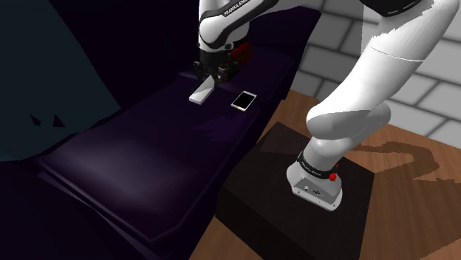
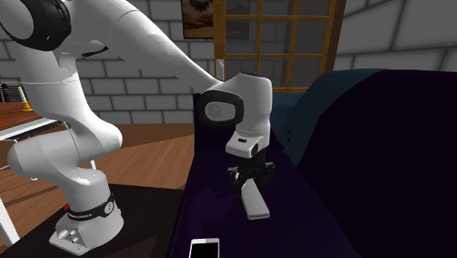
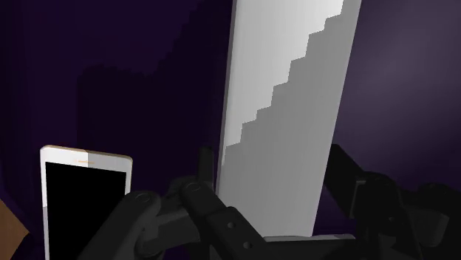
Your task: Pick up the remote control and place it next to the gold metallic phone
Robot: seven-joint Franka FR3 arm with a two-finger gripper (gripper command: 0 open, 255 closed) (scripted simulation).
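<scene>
The remote control (image 3: 284,111), a plain pale grey slab, shows in the upper middle of the shoulder view, over the dark purple couch (image 1: 148,155). My gripper (image 2: 250,180) is closed on its near end, fingers against both long sides, hiding that end. I can't tell whether the far end touches the cushion. The phone (image 2: 204,248) lies near, cut off at the second exterior view's bottom edge.

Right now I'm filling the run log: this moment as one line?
gripper shut on remote control | lift off dark purple cushion: cannot tell | phone beside it, apart
</scene>
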